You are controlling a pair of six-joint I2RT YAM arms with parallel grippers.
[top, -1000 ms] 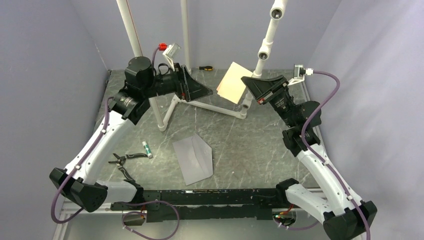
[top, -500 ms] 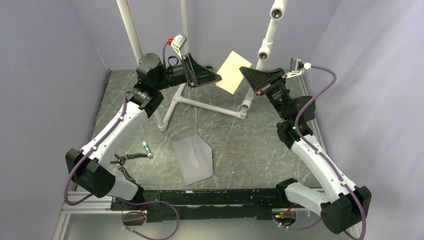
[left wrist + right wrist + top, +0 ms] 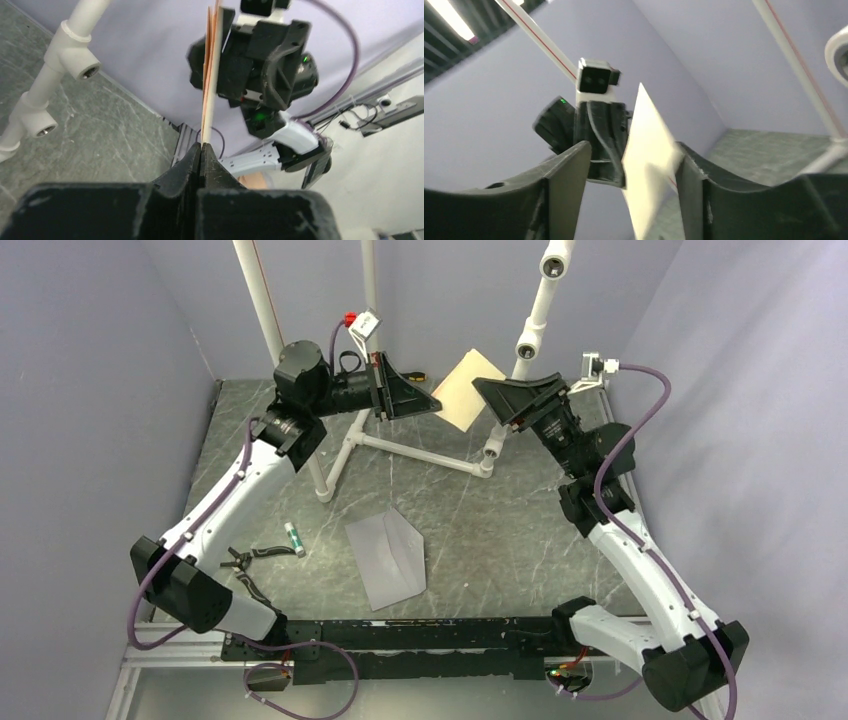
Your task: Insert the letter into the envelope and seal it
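Note:
The tan letter (image 3: 462, 392) hangs in the air at the back of the table, between my two grippers. My left gripper (image 3: 437, 405) is shut on its left edge; in the left wrist view the letter (image 3: 210, 75) rises edge-on out of the closed left gripper (image 3: 201, 146). My right gripper (image 3: 480, 390) stands open at the letter's right side. The right wrist view shows the letter (image 3: 649, 155) between the spread fingers of that gripper (image 3: 634, 147), touching the right one. The grey envelope (image 3: 385, 558) lies flat on the table near the front.
A white pipe frame (image 3: 420, 453) stands on the table below the grippers, with upright posts (image 3: 262, 300) behind. Pliers (image 3: 250, 558) and a small white tube (image 3: 293, 538) lie at the front left. A screwdriver (image 3: 412, 376) lies at the back.
The left arm swung in to the letter and its gripper closed on the letter's edge. The right gripper, which held the letter before, has opened.

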